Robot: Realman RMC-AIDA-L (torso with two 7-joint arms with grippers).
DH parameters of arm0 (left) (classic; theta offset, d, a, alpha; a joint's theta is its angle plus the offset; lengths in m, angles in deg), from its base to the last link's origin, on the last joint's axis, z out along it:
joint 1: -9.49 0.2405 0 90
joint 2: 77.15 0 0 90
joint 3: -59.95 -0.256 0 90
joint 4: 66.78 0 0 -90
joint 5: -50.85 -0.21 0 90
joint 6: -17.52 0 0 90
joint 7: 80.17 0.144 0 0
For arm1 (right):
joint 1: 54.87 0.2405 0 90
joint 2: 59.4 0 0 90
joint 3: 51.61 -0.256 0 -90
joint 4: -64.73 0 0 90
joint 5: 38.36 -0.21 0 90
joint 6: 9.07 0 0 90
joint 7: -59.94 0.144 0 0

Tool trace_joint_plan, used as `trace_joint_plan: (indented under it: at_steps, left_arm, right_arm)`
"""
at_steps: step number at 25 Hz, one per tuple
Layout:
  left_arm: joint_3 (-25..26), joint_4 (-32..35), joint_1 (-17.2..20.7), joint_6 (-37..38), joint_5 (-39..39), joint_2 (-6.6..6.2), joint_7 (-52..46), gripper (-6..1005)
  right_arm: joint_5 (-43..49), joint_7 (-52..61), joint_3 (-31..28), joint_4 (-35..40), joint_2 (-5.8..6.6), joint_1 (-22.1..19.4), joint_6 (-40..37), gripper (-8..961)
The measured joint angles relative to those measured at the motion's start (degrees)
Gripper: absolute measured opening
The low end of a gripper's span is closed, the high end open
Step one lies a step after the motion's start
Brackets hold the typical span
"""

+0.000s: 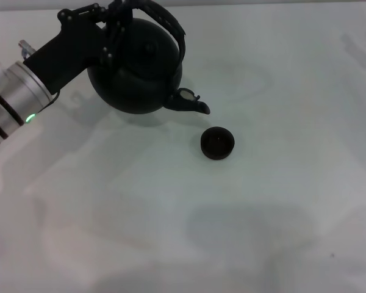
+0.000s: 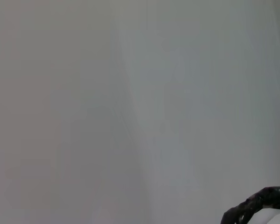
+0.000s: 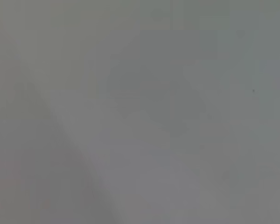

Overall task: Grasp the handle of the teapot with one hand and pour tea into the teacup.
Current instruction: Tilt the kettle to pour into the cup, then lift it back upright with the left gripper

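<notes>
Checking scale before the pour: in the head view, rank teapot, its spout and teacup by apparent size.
1. teapot, held at its handle by the left gripper.
2 and 3. teacup and spout: similar, so unranked.

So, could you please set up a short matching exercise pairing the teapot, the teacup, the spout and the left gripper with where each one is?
Things:
1. teapot
2. teacup
3. spout
4. left gripper

Places or states:
A. alone on the white table, apart from the pot
B. at the handle, at the pot's top
C. tipped over, held near the far left of the table
D. pointing down towards the cup, not over it

Pairs: 1-C, 2-A, 3-D, 4-B
</notes>
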Motion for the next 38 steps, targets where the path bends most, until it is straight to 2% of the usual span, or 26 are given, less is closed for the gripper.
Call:
trace_joint_plan:
  at_steps: [38]
  left_arm:
    - [-0.09,3.48,-3.28,-8.2,-4.48,0.42,7.53,151]
  right_arm:
    - [0.09,0.91,-0.11,-1.43,0.16,0.04,-0.28,872]
